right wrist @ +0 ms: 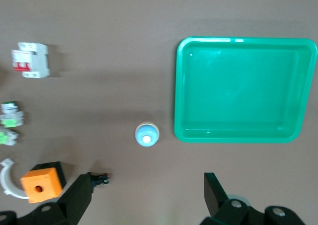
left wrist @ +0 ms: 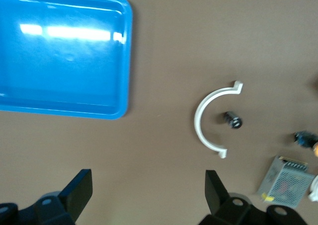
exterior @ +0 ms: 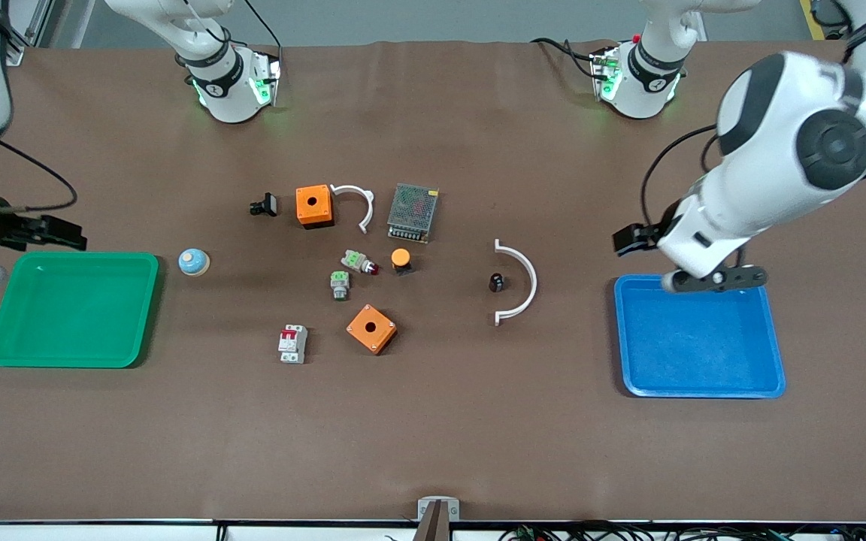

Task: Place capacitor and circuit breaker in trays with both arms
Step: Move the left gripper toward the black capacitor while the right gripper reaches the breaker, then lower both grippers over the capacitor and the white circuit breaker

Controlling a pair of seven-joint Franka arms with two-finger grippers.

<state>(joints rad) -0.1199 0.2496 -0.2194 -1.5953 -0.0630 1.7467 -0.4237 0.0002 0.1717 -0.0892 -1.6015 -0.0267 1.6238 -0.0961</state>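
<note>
Both claws gape wide and hold nothing. The left claw (exterior: pixel 711 279) hangs over the blue tray's (exterior: pixel 775 353) rim; the right claw (exterior: pixel 42 233) hangs above the green tray (exterior: pixel 143 315).

The capacitor (exterior: pixel 497 282) sits inside the white curved clip (exterior: pixel 527 282), so the left should probably drop straight down, avoiding the arc at its three o'clock.

The circuit breaker (exterior: pixel 292 343) lies at eight o'clock from the lower orange box (exterior: pixel 371 328), with open surface around it.
</note>
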